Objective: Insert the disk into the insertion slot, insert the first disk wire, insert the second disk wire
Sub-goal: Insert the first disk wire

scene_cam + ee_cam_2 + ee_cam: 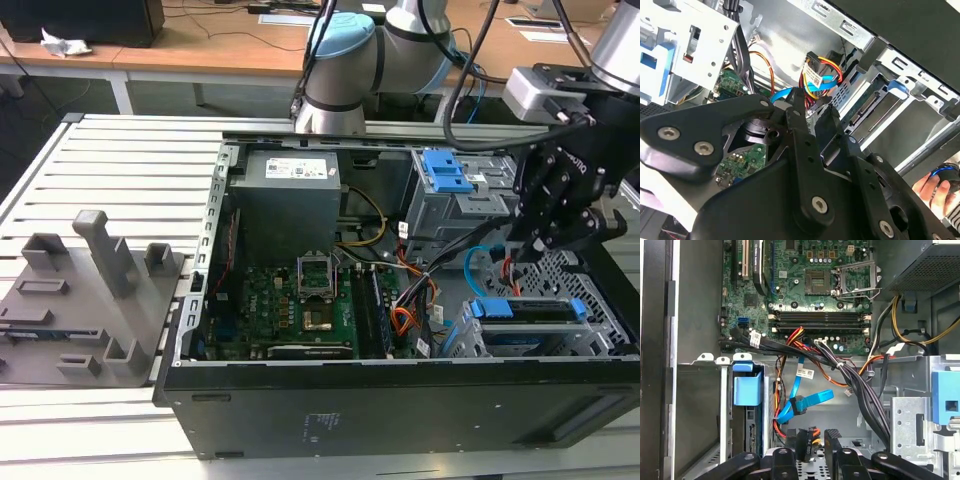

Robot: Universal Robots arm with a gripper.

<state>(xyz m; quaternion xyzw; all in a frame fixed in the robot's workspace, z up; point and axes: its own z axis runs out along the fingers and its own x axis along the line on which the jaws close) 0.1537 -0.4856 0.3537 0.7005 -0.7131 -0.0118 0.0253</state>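
Observation:
The disk [520, 340], with its blue bracket [525, 308], sits inside the insertion slot [590, 285], a low grey cage at the case's corner on the exterior view's right. My gripper [535, 245] hangs just above that cage. In both wrist views its fingers stand half open at the first disk wire [821, 75], the orange, red and black bundle [814, 432]; the plug is hidden between them. The second disk wire [807, 401], a flat light blue cable, loops loose just beyond the fingertips [782, 93]. The bracket [747, 387] and disk edge [867, 107] lie beside the gripper [816, 436].
A taller grey cage with a blue latch [445, 175] stands behind the gripper. A thick black cable bundle [860, 390] crosses toward the motherboard [290, 300]. A grey fixture [90, 290] lies on the table at the exterior view's left. A hand [935, 190] is outside the case.

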